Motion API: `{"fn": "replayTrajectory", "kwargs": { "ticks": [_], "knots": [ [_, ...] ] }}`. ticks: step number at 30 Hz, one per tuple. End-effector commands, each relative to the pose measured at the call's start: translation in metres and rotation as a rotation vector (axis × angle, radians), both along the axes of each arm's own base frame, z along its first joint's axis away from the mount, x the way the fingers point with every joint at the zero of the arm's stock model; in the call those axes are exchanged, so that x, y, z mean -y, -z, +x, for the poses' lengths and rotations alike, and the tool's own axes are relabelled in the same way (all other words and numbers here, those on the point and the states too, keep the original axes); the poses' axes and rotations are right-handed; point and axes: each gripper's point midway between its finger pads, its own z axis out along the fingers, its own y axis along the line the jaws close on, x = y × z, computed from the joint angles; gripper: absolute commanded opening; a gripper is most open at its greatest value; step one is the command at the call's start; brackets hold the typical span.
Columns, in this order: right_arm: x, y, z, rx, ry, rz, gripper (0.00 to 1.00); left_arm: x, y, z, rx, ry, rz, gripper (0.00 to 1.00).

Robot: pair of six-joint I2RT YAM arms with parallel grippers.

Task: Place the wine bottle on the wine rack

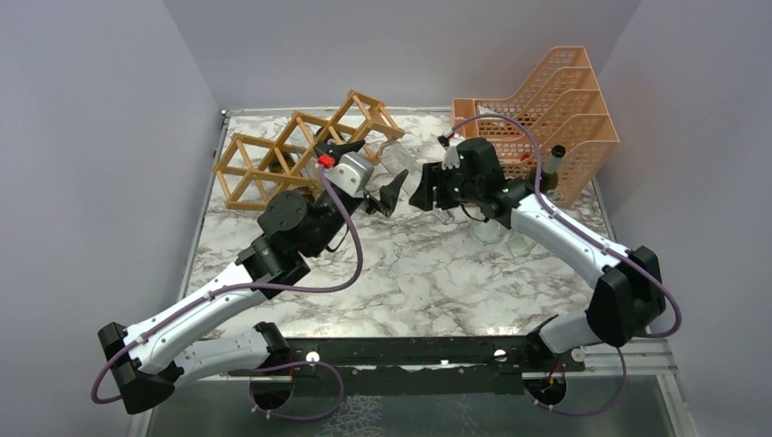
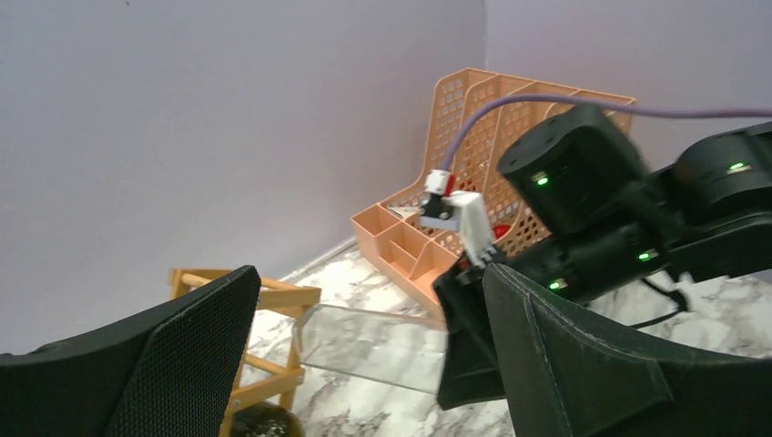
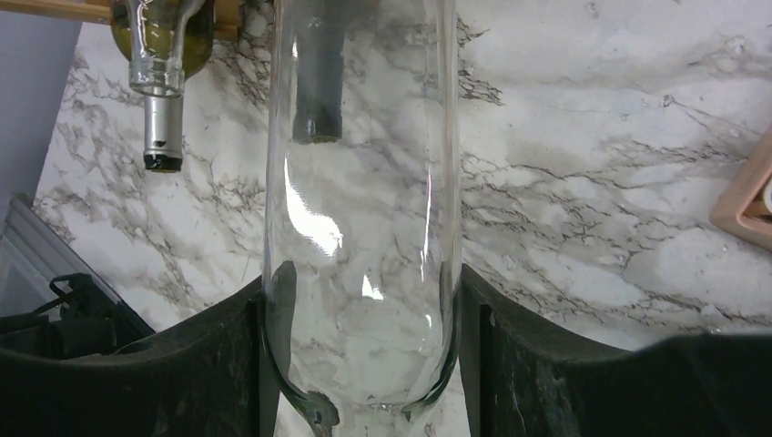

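- white-and-grey marble-patterned table top (image 1: pixel 437 273), reaching from the arm bases back to the light-brown wooden lattice wine rack (image 1: pixel 273 159), which stands at the back left.
- left gripper (image 1: pixel 369 171), just in front of the rack's right end, with its two black fingers spread wide apart and nothing between them in its grasp.
- in the left wrist view the left gripper (image 2: pixel 369 291) frames the bottle's body ahead of it; neither finger is seen touching the glass.
- right gripper (image 1: pixel 426 189), a little to the right of the rack's right end, clamped on the neck end of a clear glass wine bottle (image 1: pixel 405 162).
- in the right wrist view the right gripper (image 3: pixel 364 291) has one dark finger pressed against each side of the wine bottle (image 3: pixel 364 182), close to its rounded shoulder.
- the bottle (image 2: pixel 364 341) is held off the table, lying nearly level, its far end pointing at the rack's (image 2: pixel 273 296) right end; whether it has entered a cell cannot be told.
- a second glass bottle with a grey-capped neck (image 3: pixel 159 109) pokes out from under a wooden stick of the rack.
- peach-orange plastic mesh stacked tray organiser (image 1: pixel 546 109), well to the right of the rack, in the back right corner.
- plain pale lilac walls (image 1: pixel 391 45) behind the rack.
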Motion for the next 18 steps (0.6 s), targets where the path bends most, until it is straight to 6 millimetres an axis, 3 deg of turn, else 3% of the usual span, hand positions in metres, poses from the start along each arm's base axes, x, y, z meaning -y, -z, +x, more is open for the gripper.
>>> {"fn": "replayTrajectory", "kwargs": {
  "ticks": [1,5,18],
  "knots": [
    [-0.035,-0.038,0.03,0.117,-0.035,0.114,0.01,-0.003,-0.005,-0.004,-0.129,0.009,-0.112,0.99],
    [-0.048,-0.028,0.043,0.103,-0.04,0.117,0.01,-0.004,0.002,-0.006,-0.171,0.011,-0.089,0.99],
    [-0.072,-0.023,0.066,0.061,-0.01,0.192,0.01,-0.02,0.013,-0.006,-0.21,-0.05,-0.065,0.99]
  ]
}}
